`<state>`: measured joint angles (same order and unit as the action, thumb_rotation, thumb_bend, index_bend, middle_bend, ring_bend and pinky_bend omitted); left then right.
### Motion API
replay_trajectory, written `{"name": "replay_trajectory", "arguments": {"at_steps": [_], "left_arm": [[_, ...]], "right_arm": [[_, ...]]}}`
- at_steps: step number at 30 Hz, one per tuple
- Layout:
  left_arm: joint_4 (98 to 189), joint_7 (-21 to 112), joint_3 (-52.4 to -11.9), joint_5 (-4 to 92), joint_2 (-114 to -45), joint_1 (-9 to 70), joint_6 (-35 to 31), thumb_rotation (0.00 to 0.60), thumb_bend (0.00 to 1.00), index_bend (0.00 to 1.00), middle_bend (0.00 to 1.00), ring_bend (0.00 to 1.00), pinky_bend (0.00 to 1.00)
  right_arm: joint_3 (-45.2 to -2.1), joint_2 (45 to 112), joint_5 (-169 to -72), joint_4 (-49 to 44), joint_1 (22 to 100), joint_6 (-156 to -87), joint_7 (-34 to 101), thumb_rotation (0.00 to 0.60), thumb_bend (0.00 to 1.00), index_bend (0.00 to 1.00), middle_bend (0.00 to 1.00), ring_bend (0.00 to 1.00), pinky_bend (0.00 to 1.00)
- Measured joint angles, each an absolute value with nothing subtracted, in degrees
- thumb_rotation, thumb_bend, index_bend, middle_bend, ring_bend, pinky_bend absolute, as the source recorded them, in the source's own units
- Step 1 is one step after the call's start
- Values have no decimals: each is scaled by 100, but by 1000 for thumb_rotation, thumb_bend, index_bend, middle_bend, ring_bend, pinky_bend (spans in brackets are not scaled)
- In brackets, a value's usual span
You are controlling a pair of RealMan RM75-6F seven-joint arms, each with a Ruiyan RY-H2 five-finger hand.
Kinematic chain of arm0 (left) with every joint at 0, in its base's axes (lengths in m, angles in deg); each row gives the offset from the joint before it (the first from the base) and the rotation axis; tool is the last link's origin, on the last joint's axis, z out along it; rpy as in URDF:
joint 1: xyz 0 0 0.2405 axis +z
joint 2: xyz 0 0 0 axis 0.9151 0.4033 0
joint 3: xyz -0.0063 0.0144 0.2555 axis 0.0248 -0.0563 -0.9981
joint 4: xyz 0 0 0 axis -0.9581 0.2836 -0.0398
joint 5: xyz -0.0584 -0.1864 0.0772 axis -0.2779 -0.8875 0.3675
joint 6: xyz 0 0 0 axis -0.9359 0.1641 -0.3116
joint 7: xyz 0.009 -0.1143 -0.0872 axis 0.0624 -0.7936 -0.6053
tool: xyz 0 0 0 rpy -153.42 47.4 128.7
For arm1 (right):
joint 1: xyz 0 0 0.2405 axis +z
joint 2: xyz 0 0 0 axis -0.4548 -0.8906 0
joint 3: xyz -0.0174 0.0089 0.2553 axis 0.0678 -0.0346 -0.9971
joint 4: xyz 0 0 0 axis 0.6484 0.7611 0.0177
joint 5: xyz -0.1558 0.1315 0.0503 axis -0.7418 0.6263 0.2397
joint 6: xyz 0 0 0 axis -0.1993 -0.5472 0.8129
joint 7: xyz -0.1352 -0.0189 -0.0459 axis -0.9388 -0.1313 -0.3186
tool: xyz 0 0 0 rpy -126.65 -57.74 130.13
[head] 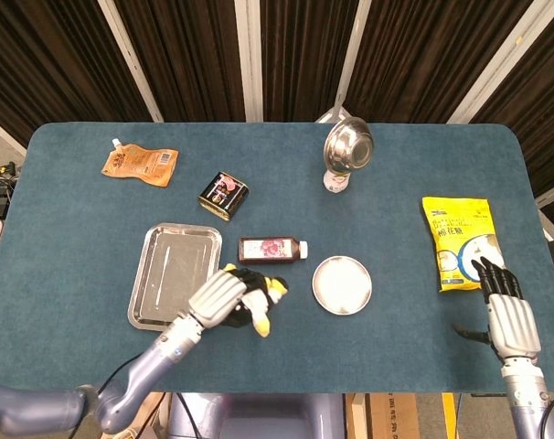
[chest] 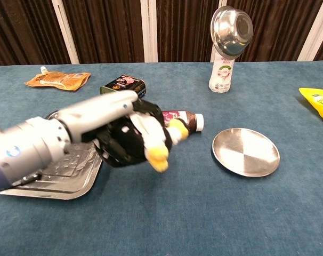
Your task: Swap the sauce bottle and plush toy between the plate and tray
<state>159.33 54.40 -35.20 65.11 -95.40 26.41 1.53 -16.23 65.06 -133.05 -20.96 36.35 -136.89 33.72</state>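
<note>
The plush toy [head: 261, 298] is a black, white and yellow penguin. My left hand [head: 217, 298] grips it just right of the steel tray [head: 172, 274], whose bare bottom shows. In the chest view the left hand [chest: 105, 120] wraps the plush toy [chest: 151, 140] beside the tray [chest: 65, 178]. The sauce bottle [head: 272, 249] lies on its side on the cloth between tray and round plate [head: 342, 284], cap toward the plate. The plate [chest: 245, 152] holds nothing, and the bottle [chest: 183, 118] lies behind the toy. My right hand [head: 506, 309] hovers far right, fingers spread, holding nothing.
An orange pouch [head: 140, 165] and a dark tin [head: 223, 195] lie at the back left. A steel bowl [head: 349, 144] sits tipped on a white bottle [chest: 221, 74] at the back centre. A yellow bag [head: 460, 242] lies just ahead of the right hand.
</note>
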Motion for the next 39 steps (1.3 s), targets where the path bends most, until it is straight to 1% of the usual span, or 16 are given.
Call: {"name": "replay_trajectory", "arguments": {"at_steps": [2,4,7,8,10,11,13,19,23,26,29,32,35,39], "left_arm": [[15702,5435,-3530,6510,-9738,2588,228,600,337,365,240,246,403],[15439,5411,-3532,6506,-9953,2524,319,600,254,316,166,173,339],[15078,5306,-3532,6508,-10225,2434,452,600,89,228,47,33,180],[14983,5277,-3538,6524,-10285,2407,482,600,43,207,21,8,131],[14841,5258,-3564,6585,-10392,2352,541,600,6,185,1,0,55],[14833,5268,-3572,6603,-10405,2344,545,600,0,176,0,0,23],[14905,5313,-3581,6615,-10372,2341,542,600,0,170,0,0,0],[15601,5671,-3586,6628,-9995,2449,335,600,0,166,0,0,0],[16295,6101,-3556,6643,-9543,2623,-25,600,0,165,0,0,0],[16722,6603,-3469,6635,-9215,2786,-431,600,0,163,0,0,0],[17123,7015,-3262,6464,-8949,2905,-749,600,0,139,0,0,0],[17184,7231,-3005,6008,-8943,2878,-731,600,0,129,0,0,0],[17075,7607,-2675,5265,-9114,2730,-605,600,0,123,0,0,0],[16664,8287,-2128,3988,-9648,2263,-440,600,0,121,0,0,0]], "right_arm": [[-1649,6501,-13283,-2087,3627,-13654,3433,600,21,25,0,0,0],[-1662,6491,-13281,-2085,3622,-13637,3477,600,21,26,0,0,0],[-1693,6455,-13281,-2081,3602,-13603,3550,600,21,26,0,0,0],[-1702,6446,-13279,-2083,3594,-13599,3558,600,21,26,0,0,0],[-1702,6425,-13289,-2088,3588,-13578,3562,600,22,26,0,0,0],[-1687,6401,-13313,-2088,3589,-13547,3563,600,21,26,0,0,0],[-1662,6355,-13342,-2089,3592,-13488,3552,600,22,26,0,0,0],[-1644,6244,-13236,-2198,3590,-13337,3360,600,21,25,0,0,0],[-1685,6230,-13158,-2247,3579,-13305,3269,600,22,26,0,0,0],[-1698,6237,-13110,-2257,3579,-13268,3206,600,21,26,0,0,0],[-1715,6267,-13051,-2247,3588,-13221,3116,600,22,26,0,0,0],[-1724,6311,-12960,-2198,3609,-13130,3030,600,22,26,0,0,0],[-1752,6397,-12792,-2102,3658,-12978,2927,600,22,26,0,0,0],[-1814,6490,-12646,-1965,3718,-12849,2846,600,22,26,0,0,0]]}}
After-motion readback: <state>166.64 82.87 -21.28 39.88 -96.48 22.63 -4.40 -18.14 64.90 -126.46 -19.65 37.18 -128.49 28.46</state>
